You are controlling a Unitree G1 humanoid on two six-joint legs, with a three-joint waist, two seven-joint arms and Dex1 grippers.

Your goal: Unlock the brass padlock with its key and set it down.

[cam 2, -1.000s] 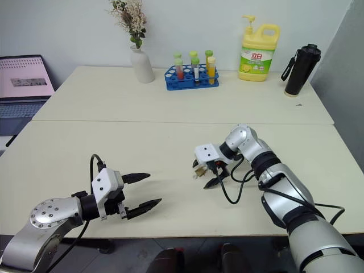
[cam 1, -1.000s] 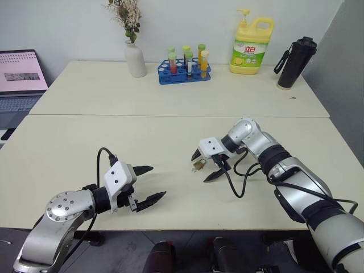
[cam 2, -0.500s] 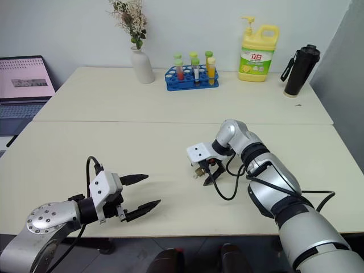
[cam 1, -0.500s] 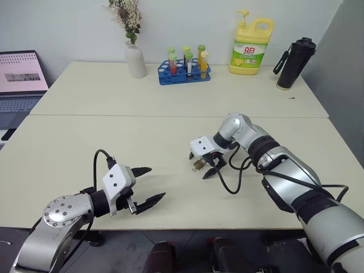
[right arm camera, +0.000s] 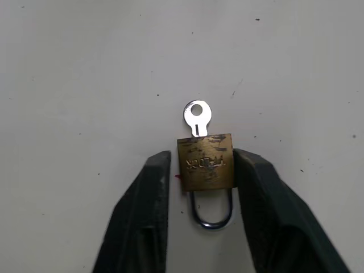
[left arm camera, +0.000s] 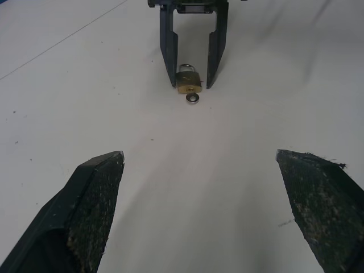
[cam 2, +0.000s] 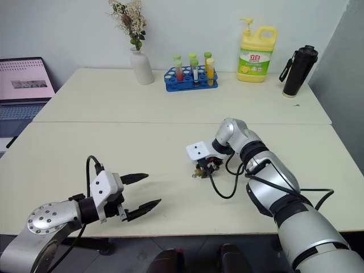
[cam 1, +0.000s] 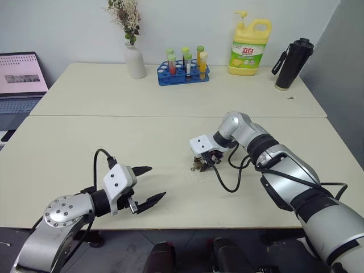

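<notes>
The brass padlock (right arm camera: 206, 162) lies flat on the cream table (cam 1: 114, 142), near its middle. Its silvery key (right arm camera: 197, 116) sticks out of the body's bottom, and the shackle points back toward the wrist. My right gripper (right arm camera: 202, 156) points steeply down over it, with both black fingers closing around the sides of the brass body. The left wrist view shows the same padlock (left arm camera: 189, 81) and key (left arm camera: 193, 98) between those fingers. My left gripper (cam 1: 157, 182) hovers open near the table's front edge, well left of the padlock, with nothing between its fingers.
Along the back of the table stand a white vase (cam 1: 135, 58), a blue rack of test tubes (cam 1: 183, 69), a yellow detergent bottle (cam 1: 249, 48) and a black flask (cam 1: 289, 63). A laptop (cam 1: 20, 79) sits off to the far left.
The right gripper's fingers have partly closed from wide open around the padlock, and its wrist has tipped further down. The left gripper has stayed in place.
</notes>
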